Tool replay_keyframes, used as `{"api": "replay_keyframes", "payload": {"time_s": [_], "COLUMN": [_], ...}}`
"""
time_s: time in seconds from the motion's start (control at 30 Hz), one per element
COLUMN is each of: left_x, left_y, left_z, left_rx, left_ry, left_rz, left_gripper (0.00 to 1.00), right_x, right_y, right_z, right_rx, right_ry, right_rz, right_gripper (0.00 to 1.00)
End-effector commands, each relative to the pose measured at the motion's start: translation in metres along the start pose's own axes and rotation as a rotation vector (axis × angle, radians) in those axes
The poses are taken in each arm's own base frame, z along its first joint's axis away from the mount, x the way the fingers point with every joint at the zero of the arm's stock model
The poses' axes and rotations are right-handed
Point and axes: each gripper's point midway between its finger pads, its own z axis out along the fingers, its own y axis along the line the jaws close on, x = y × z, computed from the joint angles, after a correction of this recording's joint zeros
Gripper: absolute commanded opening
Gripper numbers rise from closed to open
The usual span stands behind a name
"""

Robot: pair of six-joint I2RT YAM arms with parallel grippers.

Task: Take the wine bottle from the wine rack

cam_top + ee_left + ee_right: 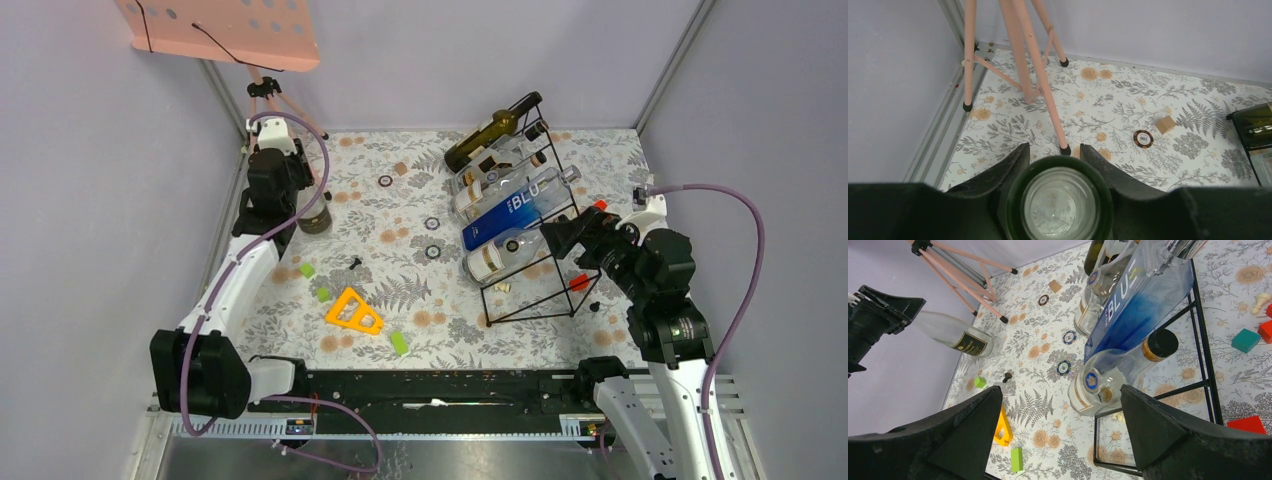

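The black wire wine rack [540,292] stands at the right rear and shows in the right wrist view [1204,330]. It holds a dark green bottle [488,135], a blue bottle [515,212] and clear bottles [497,258]. My left gripper [288,190] is far from the rack at the far left and is shut on a wine bottle [315,218] with a dark label. The bottle's round glass end fills the space between the jaws [1060,205]. The right wrist view shows it upright [955,335]. My right gripper [560,238] is open and empty at the rack's right side [1060,390].
A pink tripod stand [265,100] with a perforated board [220,30] is at the far left corner, its legs close ahead of my left gripper [1043,80]. An orange triangle [353,312], green blocks [400,343], poker chips [432,252] and red blocks [578,283] lie on the floral mat.
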Motion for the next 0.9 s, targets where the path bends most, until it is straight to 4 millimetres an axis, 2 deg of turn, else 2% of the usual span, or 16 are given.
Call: {"api": "replay_keyframes", "payload": {"time_s": [0.0,0.17,0.3,0.33,0.43,0.6,0.73,0.87], "left_x": [-0.07,-0.051,-0.035,-0.033,-0.027,-0.029,-0.041,-0.064], "left_y": [0.01,0.017,0.02,0.02,0.021,0.025,0.035,0.044], "left_z": [0.001,0.008,0.015,0.015,0.015,0.01,-0.003,-0.022], "left_rx": [-0.043,-0.074,-0.091,-0.092,-0.095,-0.118,-0.176,-0.223], "left_ry": [-0.261,-0.229,-0.194,-0.186,-0.173,-0.153,-0.155,-0.162], "left_rz": [-0.058,-0.062,-0.071,-0.078,-0.09,-0.111,-0.149,-0.186], "left_gripper": [0.04,0.11,0.53,0.6,0.73,0.87,0.98,0.99], "right_x": [0.002,0.003,0.004,0.005,0.006,0.005,0.003,0.002], "right_y": [-0.001,-0.001,-0.001,-0.001,-0.001,-0.003,-0.007,-0.014], "right_z": [-0.001,-0.003,-0.004,-0.004,-0.005,-0.006,-0.006,-0.006], "right_rx": [0.001,-0.001,-0.004,-0.004,-0.004,0.009,0.038,0.082], "right_ry": [0.001,0.005,0.008,0.012,0.015,0.009,0.003,0.011], "right_rz": [-0.018,-0.021,-0.022,-0.021,-0.02,-0.027,-0.027,-0.032], "right_gripper": [0.95,0.95,0.95,0.95,0.95,0.95,0.95,0.95]}}
